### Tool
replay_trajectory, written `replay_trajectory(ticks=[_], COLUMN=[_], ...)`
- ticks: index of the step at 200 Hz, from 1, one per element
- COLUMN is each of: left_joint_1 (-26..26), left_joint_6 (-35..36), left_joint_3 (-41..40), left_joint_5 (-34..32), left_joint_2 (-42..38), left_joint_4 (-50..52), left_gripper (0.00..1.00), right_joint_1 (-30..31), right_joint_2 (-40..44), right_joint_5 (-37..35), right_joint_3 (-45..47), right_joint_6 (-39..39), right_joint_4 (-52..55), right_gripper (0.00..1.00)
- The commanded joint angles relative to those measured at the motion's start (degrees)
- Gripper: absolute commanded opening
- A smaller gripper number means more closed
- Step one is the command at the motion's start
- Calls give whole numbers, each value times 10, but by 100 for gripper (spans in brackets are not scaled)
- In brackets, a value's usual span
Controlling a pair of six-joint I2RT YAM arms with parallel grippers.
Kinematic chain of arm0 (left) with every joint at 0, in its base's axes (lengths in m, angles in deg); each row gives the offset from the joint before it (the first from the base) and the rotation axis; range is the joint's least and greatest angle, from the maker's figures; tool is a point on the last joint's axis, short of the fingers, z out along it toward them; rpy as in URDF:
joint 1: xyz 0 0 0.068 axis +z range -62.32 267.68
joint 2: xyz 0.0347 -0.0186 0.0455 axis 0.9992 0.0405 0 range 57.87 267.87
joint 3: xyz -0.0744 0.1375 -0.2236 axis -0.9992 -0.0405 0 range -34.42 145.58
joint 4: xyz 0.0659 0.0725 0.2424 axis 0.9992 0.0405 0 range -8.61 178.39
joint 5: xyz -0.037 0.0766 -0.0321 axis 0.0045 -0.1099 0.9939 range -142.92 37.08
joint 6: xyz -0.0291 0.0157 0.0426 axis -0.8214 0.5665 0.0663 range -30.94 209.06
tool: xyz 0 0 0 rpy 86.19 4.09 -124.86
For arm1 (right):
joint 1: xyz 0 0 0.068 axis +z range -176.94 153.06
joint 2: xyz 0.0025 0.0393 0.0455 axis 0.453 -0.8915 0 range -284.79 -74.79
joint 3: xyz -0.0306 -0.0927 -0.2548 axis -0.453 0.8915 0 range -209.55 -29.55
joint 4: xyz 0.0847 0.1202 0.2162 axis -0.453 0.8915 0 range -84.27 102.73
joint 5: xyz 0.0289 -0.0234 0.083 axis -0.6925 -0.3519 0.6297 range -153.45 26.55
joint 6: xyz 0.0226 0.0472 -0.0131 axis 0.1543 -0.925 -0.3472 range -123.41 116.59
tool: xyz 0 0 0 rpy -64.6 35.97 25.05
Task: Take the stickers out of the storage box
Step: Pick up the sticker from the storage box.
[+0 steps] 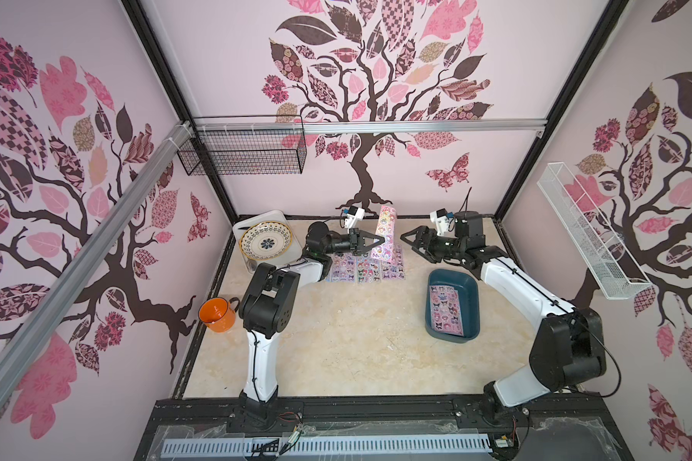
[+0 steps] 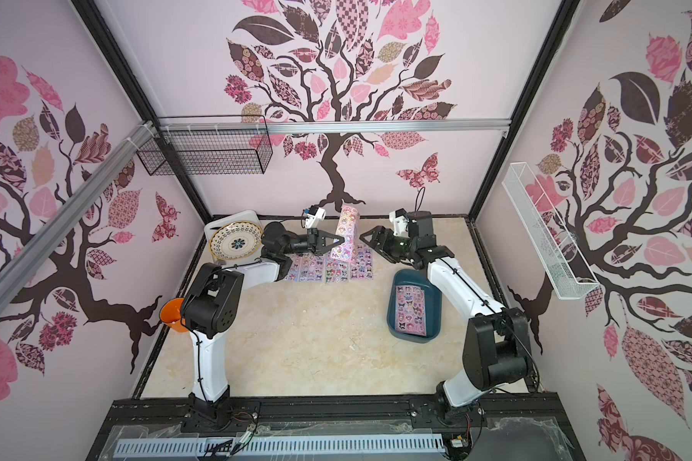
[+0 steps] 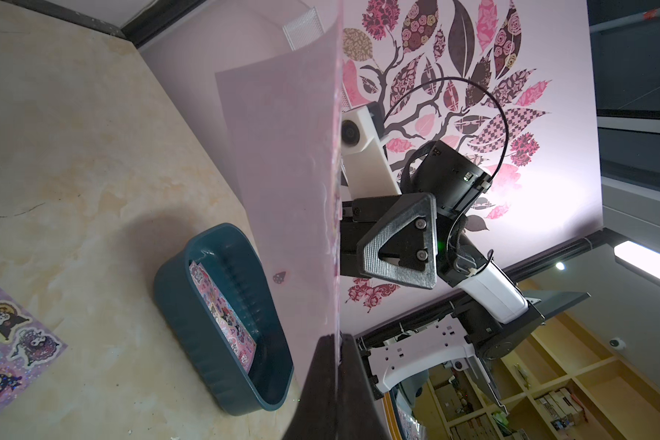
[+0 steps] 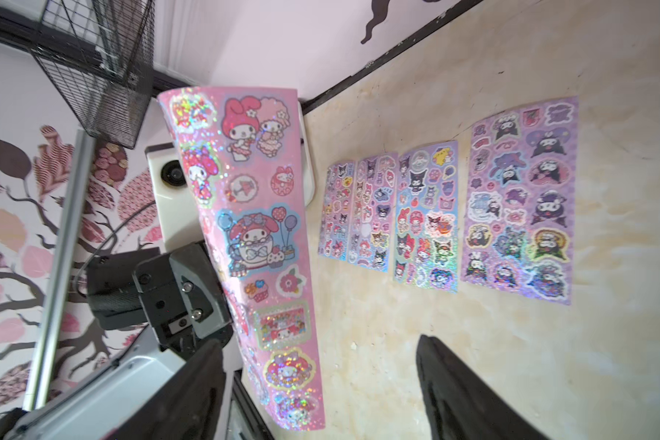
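The left gripper [image 1: 381, 241] clamps one sticker sheet [image 1: 388, 218] upright; the right gripper [image 1: 411, 244] gapes wide beside it. Four sheets [image 4: 425, 217] lie along the far edge of the table [image 1: 336, 351]; one sheet [image 1: 446, 310], perhaps with more beneath, lies in the storage box [image 1: 472, 297] by the right edge.

The held sheet [image 4: 260, 236] was pink w/ holographic glitter, printed w/ pink-and-white bunny figures, balloons & cupcakes; in the left wrist view its reverse was plain pale lilac. The four flat sheets [image 4: 519, 198] ran lilac to purple, covered w/ small cartoon figures, many in black hoods, plus glitter specks. The storage box [image 1: 469, 289] was dark teal. The sheet inside [image 1: 446, 309] was pink w/ prob. the same dark-hooded figures. The table [image 1: 336, 351] was cream w/ beige marbling. The plate [image 1: 265, 241] was white w/ a dark flower centre & yellow patterned rim. The mug [image 1: 216, 315] was orange. The walls [image 1: 224, 60] were pale pink w/ dark brown tree decals [image 1: 361, 167] & pink patterned leaves. One wire basket [image 1: 244, 157] was black, the other basket [image 1: 592, 239] white.
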Motion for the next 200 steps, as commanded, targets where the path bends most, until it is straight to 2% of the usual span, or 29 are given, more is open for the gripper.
replay_trajectory(ticks=[1,45,98,200], left_joint_1=[-4,-8,-24,2], left_joint_6=[-26,-35,-40,-41], left_joint_3=[-3,0,11,-14], left_joint_5=[-13,-17,-22,-51], left_joint_2=[4,1,-3,13], left_joint_4=[-44,-45,-45,-44], left_gripper=[0,0,0,0], right_joint_1=[2,19,35,36], right_joint_2=[-18,-31,-66,-31], right_joint_5=[46,38,85,99], right_joint_3=[7,-5,-2,-1], right_joint_6=[-73,-73,-143,-147], right_joint_4=[-123,-127,-235,-237], right_gripper=[85,86,84,77])
